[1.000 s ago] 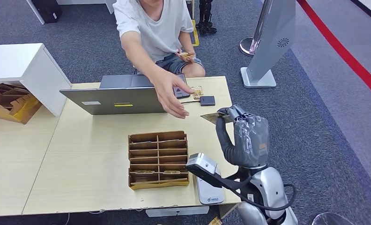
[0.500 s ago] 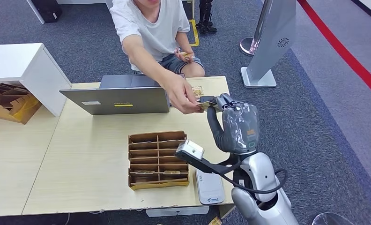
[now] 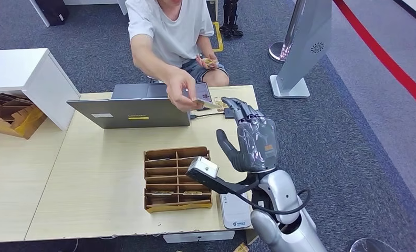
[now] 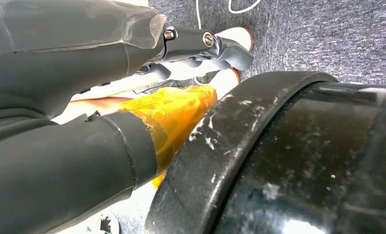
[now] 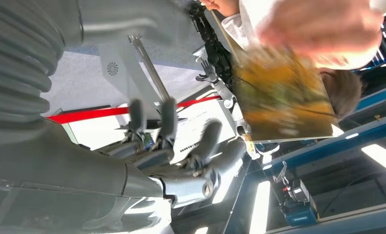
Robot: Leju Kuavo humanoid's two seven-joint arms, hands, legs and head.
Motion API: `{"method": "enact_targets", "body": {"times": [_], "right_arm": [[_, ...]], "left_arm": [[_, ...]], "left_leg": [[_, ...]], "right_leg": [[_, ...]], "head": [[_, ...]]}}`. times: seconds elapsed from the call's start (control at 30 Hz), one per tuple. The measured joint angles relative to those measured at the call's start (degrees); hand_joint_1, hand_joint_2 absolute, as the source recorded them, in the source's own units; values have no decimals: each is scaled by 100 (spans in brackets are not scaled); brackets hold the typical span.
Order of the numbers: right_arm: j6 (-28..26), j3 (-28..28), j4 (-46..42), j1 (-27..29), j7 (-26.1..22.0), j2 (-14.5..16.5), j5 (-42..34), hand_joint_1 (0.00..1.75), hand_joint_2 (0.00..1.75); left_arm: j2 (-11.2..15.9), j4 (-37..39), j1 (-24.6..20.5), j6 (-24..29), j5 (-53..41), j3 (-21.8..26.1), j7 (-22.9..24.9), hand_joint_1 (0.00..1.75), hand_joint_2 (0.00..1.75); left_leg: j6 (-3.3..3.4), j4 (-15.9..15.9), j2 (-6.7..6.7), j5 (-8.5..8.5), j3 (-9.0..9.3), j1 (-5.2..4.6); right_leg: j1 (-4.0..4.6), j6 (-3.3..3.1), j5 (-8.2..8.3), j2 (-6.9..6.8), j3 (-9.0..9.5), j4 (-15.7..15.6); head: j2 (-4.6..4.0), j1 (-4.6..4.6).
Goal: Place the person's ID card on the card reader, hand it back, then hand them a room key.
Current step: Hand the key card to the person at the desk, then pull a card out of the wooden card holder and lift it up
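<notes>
The ID card is in the person's hand, above the laptop's right end. My right hand is raised over the table's right side just short of the card, fingers spread and holding nothing. In the right wrist view the card is blurred beyond my spread fingers. The white card reader lies at the table's front edge, below my right arm. A cardboard organiser with room keys in its front slots sits mid-table. My left hand hangs by my body, fingers apart, holding nothing.
An open grey laptop stands at the far side of the wooden table, facing the seated person. A white cabinet and a cardboard box are at the left. A grey sign stand is at the far right.
My right hand held the card out; the person took it and drew it back toward the laptop. My fingers have spread and the hand has drifted slightly left.
</notes>
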Motion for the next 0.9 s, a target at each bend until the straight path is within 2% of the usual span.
{"method": "enact_targets", "body": {"times": [0.67, 0.9], "right_arm": [[-7, 165, -297, 284, -285, -13, -267, 0, 175], [146, 388, -581, 521, -428, -151, -351, 0, 175]], "left_arm": [[0, -2, 10, 55, 28, 2, 13, 0, 0], [1, -2, 25, 108, 65, 1, 15, 0, 0]], "left_leg": [[0, 0, 1, 0, 0, 0], [0, 0, 2, 0, 0, 0]], "right_leg": [[0, 0, 0, 1, -2, 0], [0, 0, 0, 1, -3, 0]], "head": [[0, 0], [0, 1]]}}
